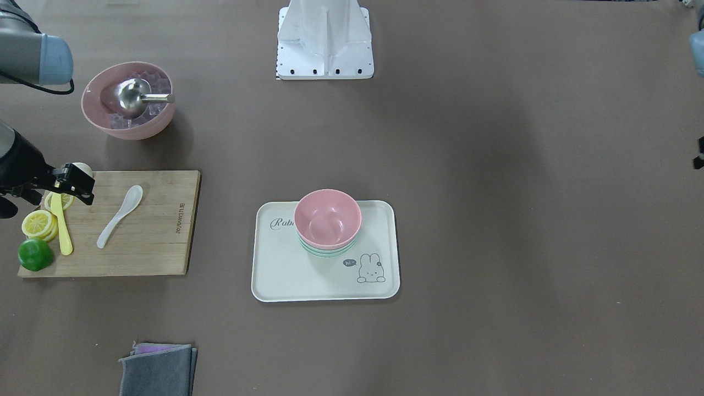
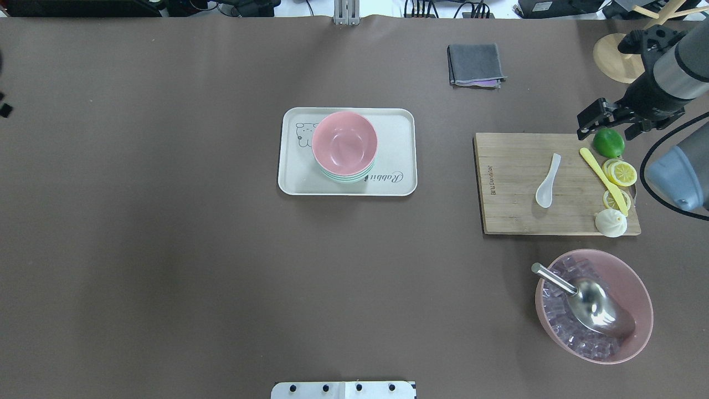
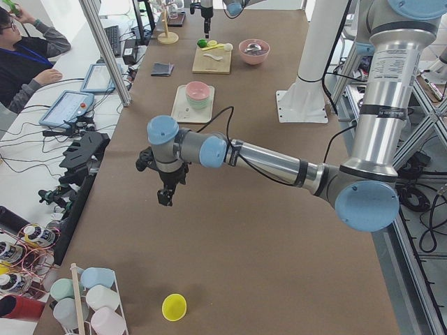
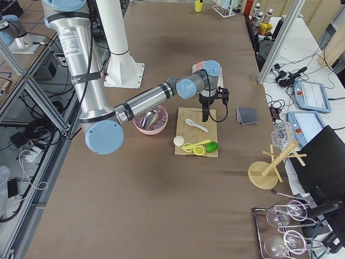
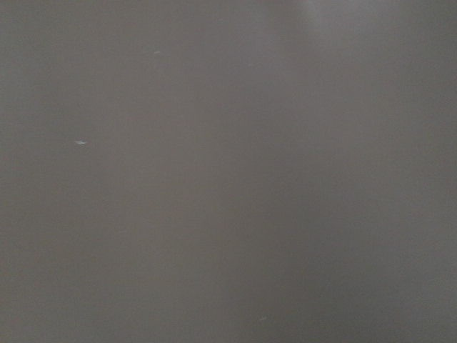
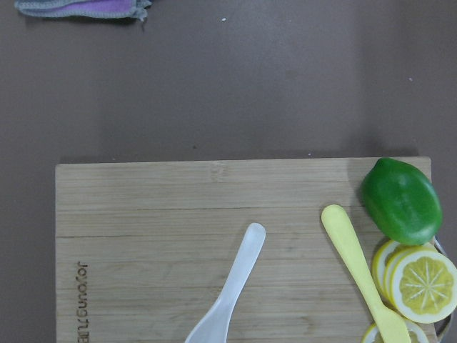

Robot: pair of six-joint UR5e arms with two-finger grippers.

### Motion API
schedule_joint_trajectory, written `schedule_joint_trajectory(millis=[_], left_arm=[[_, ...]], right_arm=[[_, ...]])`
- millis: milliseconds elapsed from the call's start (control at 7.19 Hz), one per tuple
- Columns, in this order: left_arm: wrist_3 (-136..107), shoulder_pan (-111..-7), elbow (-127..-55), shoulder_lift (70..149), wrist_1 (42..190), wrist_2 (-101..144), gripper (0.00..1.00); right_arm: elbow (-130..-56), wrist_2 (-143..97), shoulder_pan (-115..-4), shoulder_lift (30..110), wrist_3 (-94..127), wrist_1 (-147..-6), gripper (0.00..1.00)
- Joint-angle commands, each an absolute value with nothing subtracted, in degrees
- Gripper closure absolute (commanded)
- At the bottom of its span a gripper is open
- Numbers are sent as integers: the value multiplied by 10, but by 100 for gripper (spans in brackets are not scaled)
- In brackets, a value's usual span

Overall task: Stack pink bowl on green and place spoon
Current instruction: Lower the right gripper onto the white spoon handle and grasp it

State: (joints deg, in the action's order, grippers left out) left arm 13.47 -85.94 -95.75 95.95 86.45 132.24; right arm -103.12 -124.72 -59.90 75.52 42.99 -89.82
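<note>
Right gripper [image 2: 609, 126] hangs above the far end of the pale wooden cutting board [image 2: 515, 210], between the spoon and the lemon slices. We read its jaws as spread, with nothing between them. Our left gripper [image 3: 165, 197] sits well away over bare brown table. It shows properly only in the side view, and it is spread.

We judge the first half of the task done. The small matte pink bowl [image 1: 327, 220] nests in the pale green bowl [image 1: 325, 253], of which only the rim bands show beneath it. Both stand on the cream rectangular tray with a rabbit drawing [image 1: 275, 275] at the table's middle.

The second half is left. The white ceramic soup spoon [image 1: 118, 217] lies flat on the board, well apart from the stacked bowls, with its bowl end toward the robot. It is near a long yellow plastic utensil [image 1: 61, 225] and the lemon slices [image 1: 38, 223], and nothing touches it. In the right wrist view its handle sits low, near centre, so we judge the gripper must shift toward it and descend before grasping. Then come the carry and the set-down at the stacked bowls; the task does not say exactly where.
</note>
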Motion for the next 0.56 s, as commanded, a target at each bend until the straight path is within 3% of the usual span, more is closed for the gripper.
schedule_joint_trajectory(millis=[0, 417], left_arm=[[239, -919, -918, 940, 863, 1324, 1], [238, -919, -916, 940, 864, 1324, 1]], right_arm=[[-1024, -1195, -551, 744, 535, -898, 2], [-937, -1163, -533, 750, 727, -790, 8]])
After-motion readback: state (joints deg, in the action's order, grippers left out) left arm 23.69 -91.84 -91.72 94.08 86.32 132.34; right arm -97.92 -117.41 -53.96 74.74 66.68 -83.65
